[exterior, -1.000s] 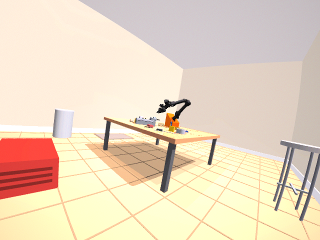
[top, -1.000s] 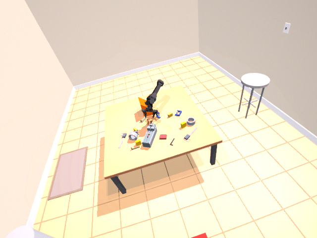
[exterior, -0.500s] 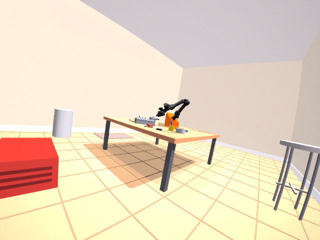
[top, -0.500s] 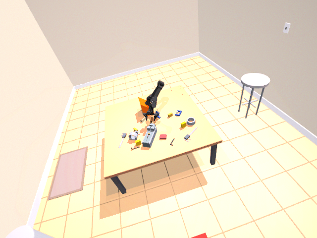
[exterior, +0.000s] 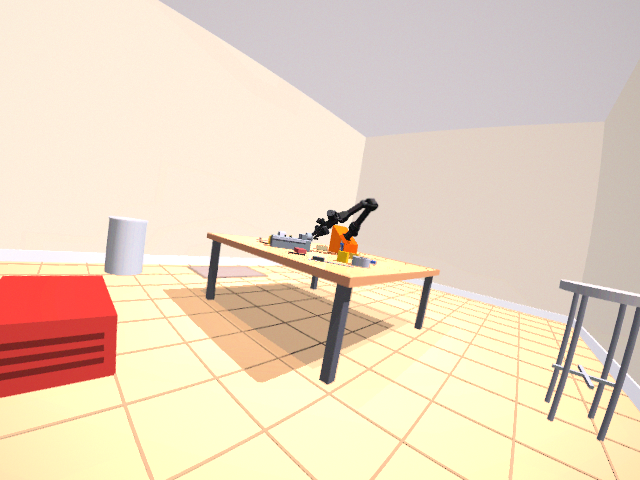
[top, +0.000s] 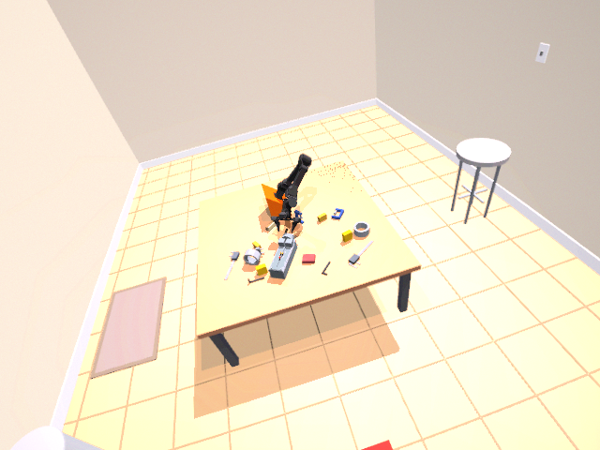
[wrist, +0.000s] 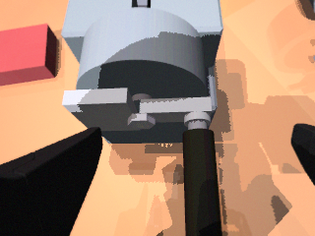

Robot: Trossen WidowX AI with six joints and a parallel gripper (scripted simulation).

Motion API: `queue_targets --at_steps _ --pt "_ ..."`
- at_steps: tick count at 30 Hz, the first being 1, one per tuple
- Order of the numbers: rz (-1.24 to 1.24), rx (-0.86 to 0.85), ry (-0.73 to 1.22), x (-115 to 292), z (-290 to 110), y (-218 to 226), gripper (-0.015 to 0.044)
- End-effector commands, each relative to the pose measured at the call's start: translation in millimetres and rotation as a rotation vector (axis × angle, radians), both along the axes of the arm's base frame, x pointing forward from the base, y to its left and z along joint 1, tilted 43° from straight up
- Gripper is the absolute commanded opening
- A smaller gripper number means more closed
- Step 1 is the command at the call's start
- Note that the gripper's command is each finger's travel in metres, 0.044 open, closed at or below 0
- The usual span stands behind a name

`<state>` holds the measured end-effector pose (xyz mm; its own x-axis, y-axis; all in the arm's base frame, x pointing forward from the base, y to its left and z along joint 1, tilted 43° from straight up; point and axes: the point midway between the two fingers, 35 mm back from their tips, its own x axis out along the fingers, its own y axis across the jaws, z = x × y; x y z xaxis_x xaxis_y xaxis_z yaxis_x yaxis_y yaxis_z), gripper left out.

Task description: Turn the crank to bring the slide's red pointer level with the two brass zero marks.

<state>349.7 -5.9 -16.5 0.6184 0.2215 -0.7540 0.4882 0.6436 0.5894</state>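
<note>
The grey machine (top: pixel 283 256) (exterior: pixel 289 241) lies on the table (top: pixel 338 285). In the wrist view I see its round end housing (wrist: pixel 143 54), the pale crank arm (wrist: pixel 172 105) across it, and the black handle (wrist: pixel 199 182) sticking out toward the camera from the arm's right end. My gripper (wrist: pixel 194 135) (top: pixel 288 223) (exterior: pixel 316 230) is open at the crank end. Its dark fingers stand wide on either side of the handle and do not touch it. The slide, its red pointer and the brass marks are out of the wrist view and too small to read in the top and exterior views.
A red block (wrist: pixel 25 51) (top: pixel 308 258) lies beside the machine. Yellow blocks (top: pixel 262 269) (top: pixel 347 235), a tape roll (top: pixel 361 229), a blue clamp (top: pixel 337 210), a brush (top: pixel 361 254) and an orange wedge (top: pixel 271 203) lie around it. A stool (top: pixel 482 152) stands off to the right.
</note>
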Motion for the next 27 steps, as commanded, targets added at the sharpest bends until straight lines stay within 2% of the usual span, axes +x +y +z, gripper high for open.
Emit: queue_targets --at_steps 1,20,27 --pt "-0.002 0.001 0.009 -2 -7 5 0.0440" --pt "-0.003 0.003 0.008 -4 -27 24 0.0440" --pt "-0.003 0.003 0.008 -4 -27 24 0.0256"
